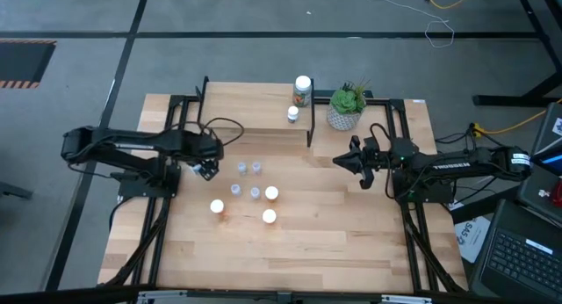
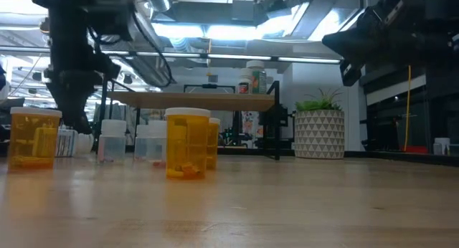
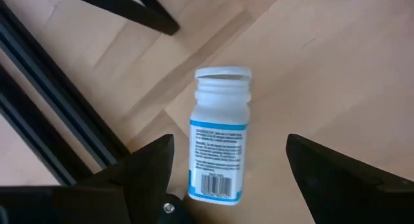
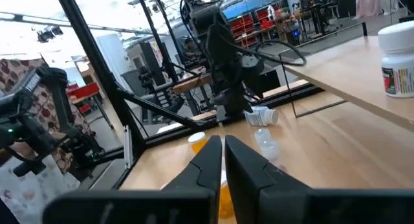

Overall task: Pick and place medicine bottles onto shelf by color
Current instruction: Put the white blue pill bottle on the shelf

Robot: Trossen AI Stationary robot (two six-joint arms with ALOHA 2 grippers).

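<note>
High view: two bottles [image 1: 299,100] on shelf [image 1: 255,111], approx seven on tabletop [image 1: 299,242]; left claw [image 1: 205,170] released over tipped bottle [image 3: 218,146], right claw [image 1: 344,161] clenched.

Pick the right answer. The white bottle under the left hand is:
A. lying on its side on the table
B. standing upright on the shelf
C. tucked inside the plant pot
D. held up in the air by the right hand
A: in the left wrist view the white bottle lies on its side on the table, between the open fingers of the left hand.
</note>
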